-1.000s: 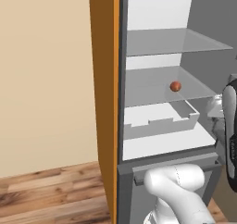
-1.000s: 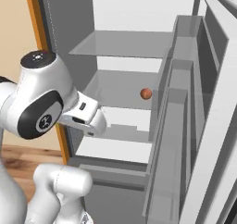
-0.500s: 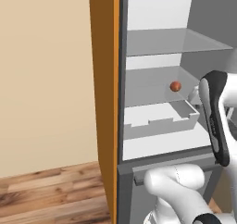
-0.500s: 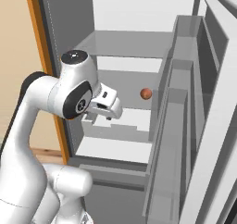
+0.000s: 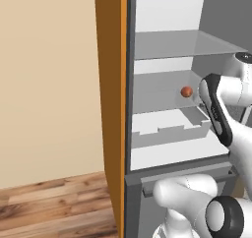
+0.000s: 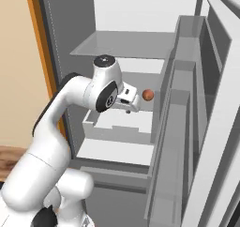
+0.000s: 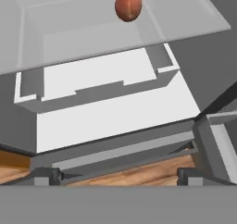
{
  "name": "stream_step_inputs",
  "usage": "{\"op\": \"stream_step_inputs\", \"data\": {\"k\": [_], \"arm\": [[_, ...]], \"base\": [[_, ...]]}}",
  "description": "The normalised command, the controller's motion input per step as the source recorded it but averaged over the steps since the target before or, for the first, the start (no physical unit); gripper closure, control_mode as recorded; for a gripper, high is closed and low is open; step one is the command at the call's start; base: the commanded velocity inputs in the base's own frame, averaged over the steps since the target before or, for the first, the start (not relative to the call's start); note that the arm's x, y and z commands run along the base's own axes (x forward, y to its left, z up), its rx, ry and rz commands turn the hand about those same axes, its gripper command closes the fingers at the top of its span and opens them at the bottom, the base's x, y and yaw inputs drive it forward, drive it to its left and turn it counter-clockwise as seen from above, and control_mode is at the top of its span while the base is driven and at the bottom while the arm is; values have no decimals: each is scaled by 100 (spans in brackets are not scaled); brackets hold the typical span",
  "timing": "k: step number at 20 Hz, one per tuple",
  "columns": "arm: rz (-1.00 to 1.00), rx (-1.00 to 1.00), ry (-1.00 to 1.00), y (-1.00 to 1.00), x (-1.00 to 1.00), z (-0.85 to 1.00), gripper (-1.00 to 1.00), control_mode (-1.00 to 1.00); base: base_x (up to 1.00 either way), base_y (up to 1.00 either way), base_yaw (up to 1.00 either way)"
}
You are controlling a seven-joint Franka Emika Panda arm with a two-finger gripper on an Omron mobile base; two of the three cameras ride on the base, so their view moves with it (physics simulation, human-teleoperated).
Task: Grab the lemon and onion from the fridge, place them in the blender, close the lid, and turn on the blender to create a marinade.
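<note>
We've got the fridge (image 5: 162, 50) standing open with the arm reaching in; the gripper (image 6: 129, 104) sits just in front of the middle glass shelf (image 7: 92, 28), fingers spread as wide as they go and nothing between them; a small reddish-brown ball (image 6: 147, 95) rests on that shelf toward the front, near the gripper but not touching; honestly we can't tell if it's the lemon or the onion; below the shelf there's a white drawer (image 5: 170, 129).
</note>
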Motion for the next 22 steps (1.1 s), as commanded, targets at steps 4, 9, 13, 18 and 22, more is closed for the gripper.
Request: {"op": "stream_step_inputs", "data": {"k": [4, 9, 13, 18, 22], "arm": [[0, 0, -8, -20, 96, -30, -100, -100], [0, 0, -7, -18, 93, -30, -100, -100], [0, 0, 0, -1, 99, -33, -100, -100], [0, 0, 2, -8, 61, -10, -100, -100], [0, 0, 2, -31, 39, -8, -100, -100]], "base": [[0, 0, 0], [0, 0, 0], [0, 0, 0], [0, 0, 0], [0, 0, 0]]}}
